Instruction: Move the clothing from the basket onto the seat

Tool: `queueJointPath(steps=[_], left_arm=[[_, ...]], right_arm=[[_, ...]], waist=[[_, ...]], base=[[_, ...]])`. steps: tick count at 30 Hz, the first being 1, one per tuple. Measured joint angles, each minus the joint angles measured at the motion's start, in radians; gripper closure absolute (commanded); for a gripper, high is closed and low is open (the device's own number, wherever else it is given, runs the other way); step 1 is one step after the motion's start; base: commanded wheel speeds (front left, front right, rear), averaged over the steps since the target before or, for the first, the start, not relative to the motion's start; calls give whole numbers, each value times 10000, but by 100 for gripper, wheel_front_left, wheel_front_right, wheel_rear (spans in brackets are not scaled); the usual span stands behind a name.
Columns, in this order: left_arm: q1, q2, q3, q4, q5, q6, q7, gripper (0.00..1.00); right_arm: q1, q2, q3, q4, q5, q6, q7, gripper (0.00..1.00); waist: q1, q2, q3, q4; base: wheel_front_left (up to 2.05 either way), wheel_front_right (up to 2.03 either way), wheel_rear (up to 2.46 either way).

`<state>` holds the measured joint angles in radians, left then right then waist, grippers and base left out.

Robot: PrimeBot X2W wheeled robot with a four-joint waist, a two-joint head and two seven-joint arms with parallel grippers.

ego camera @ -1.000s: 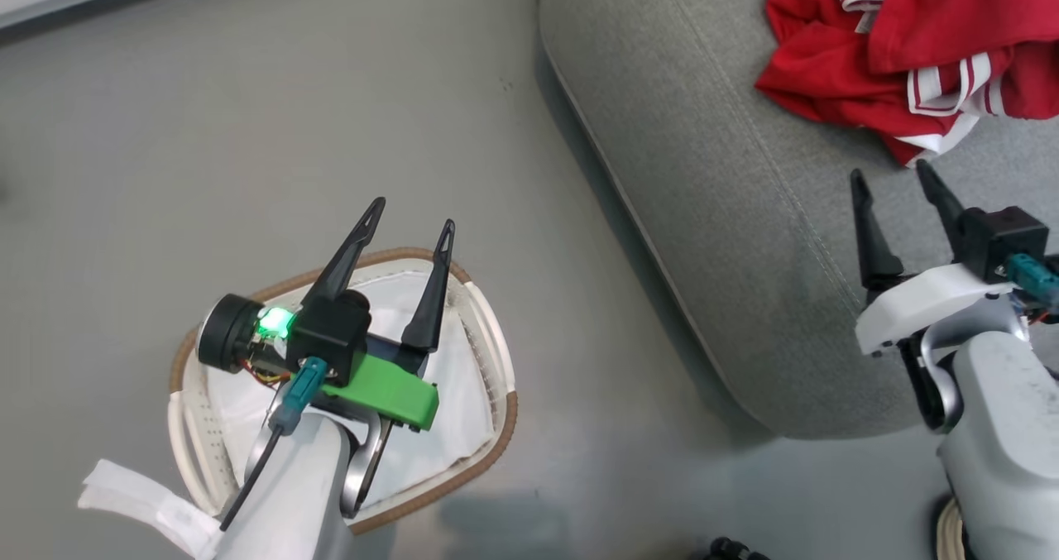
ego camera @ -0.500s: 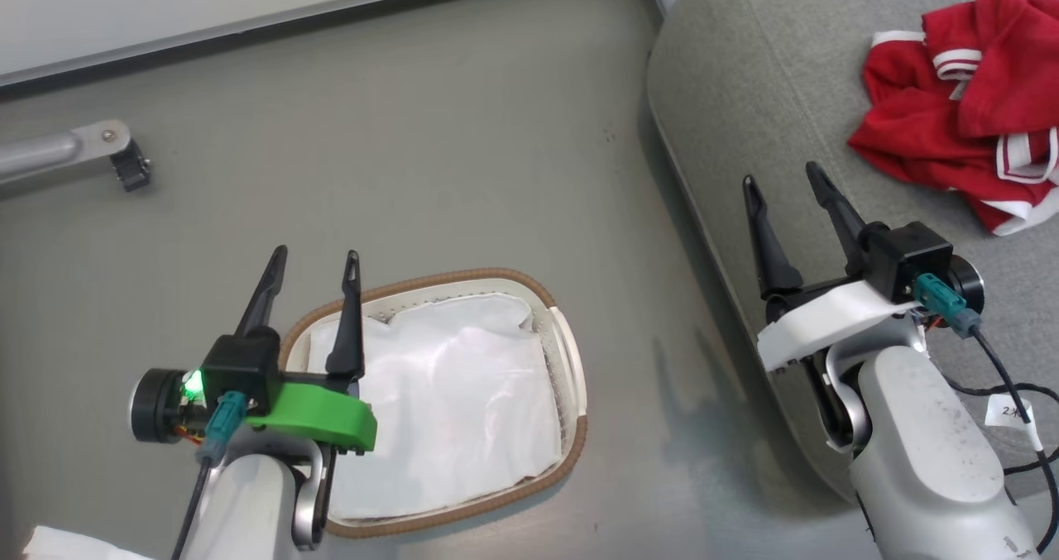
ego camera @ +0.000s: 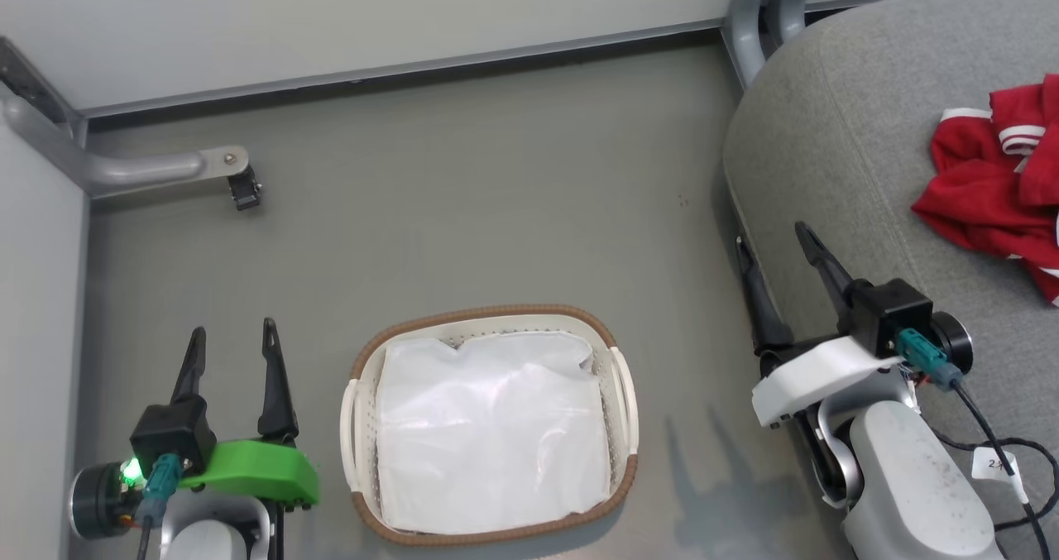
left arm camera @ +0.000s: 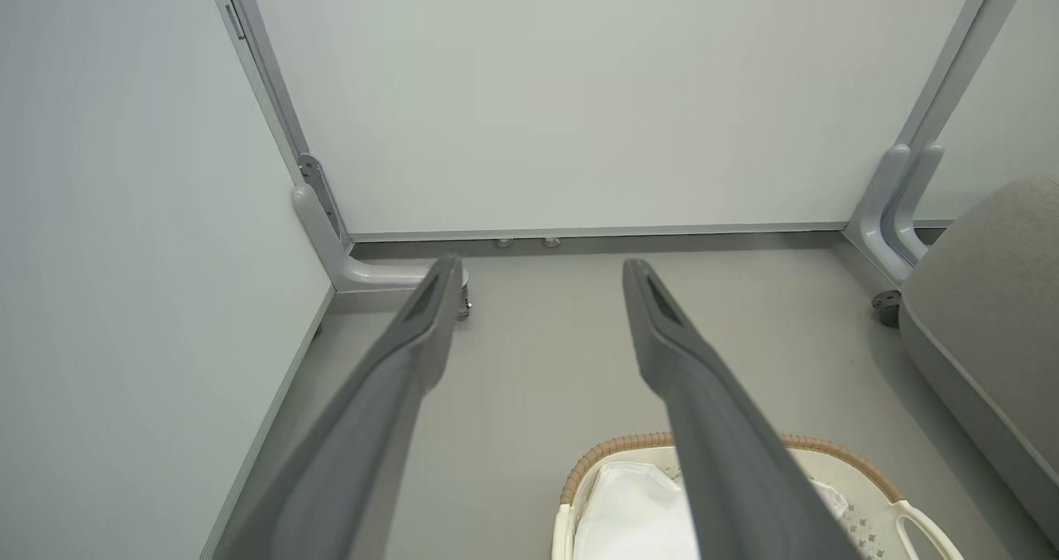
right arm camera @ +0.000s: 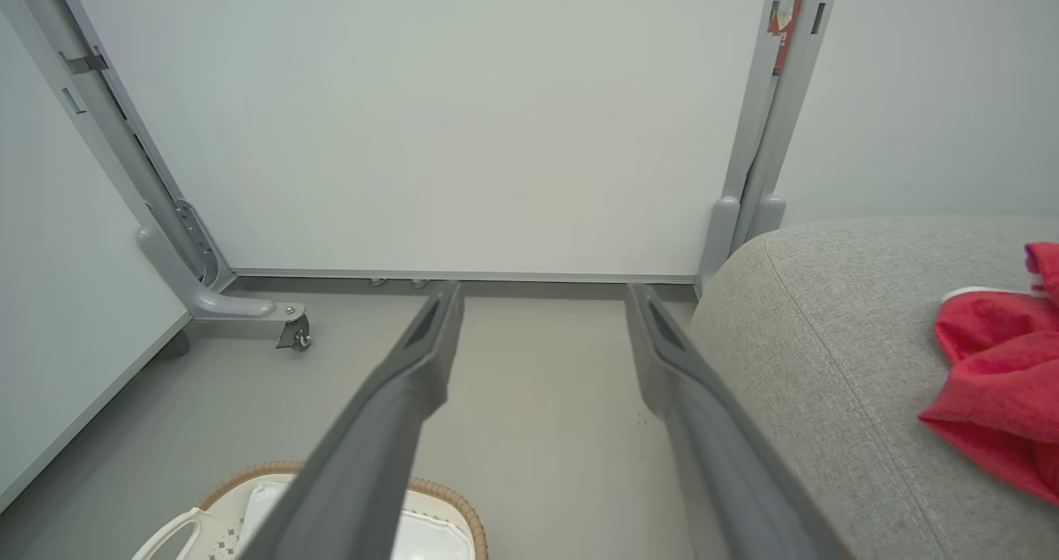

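The red clothing (ego camera: 997, 188) with white trim lies in a heap on the grey seat (ego camera: 836, 171) at the right edge; the right wrist view shows the clothing (right arm camera: 997, 370) on the seat (right arm camera: 827, 353) too. On the floor stands the basket (ego camera: 360, 378), holding its white liner (ego camera: 488, 428). Its rim (left arm camera: 608, 448) also shows in the left wrist view. My left gripper (ego camera: 233, 345) hangs open and empty to the left of the basket. My right gripper (ego camera: 773, 241) is open and empty at the seat's left edge.
Pale partition walls stand behind and to the left. A grey metal foot with a caster (ego camera: 244, 188) reaches over the floor at the back left. Another partition post (ego camera: 757, 14) stands by the seat's far corner. A cable with a tag (ego camera: 997, 461) trails from my right arm.
The head camera has swung, so the whole picture shifted. My left gripper, which was over the basket, now hangs to its left. The right gripper drew back from the clothing to the seat's edge.
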<state>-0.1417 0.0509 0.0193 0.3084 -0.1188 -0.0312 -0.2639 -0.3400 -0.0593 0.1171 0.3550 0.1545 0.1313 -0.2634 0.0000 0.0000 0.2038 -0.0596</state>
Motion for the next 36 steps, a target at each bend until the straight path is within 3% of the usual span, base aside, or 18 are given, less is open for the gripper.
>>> queueJointPath(steps=[10,25,26,31,36], left_arm=[[983,-2,328,167,-604,-113,0,0],[1958,-15,268,403,-1085,-403,0,0],[1959,-17,253,454,-1166,-422,0,100],[1963,-81,192,869,-1198,-422,67,100],[1951,-90,284,880,-2052,-430,372,100]], right_arm=[[983,77,-127,98,-10,0,0,0],[2069,102,-167,301,84,0,0,0],[2071,105,-171,332,94,0,0,100],[2277,159,-132,694,136,0,27,100],[2316,161,-251,677,1043,0,282,100]], waist=[[0,0,-812,305],[-1,0,-1744,186],[0,0,-1759,190],[0,0,-1765,191],[-1,0,-1776,207]], base=[[0,0,0],[0,0,0],[0,0,0],[0,0,0],[0,0,0]])
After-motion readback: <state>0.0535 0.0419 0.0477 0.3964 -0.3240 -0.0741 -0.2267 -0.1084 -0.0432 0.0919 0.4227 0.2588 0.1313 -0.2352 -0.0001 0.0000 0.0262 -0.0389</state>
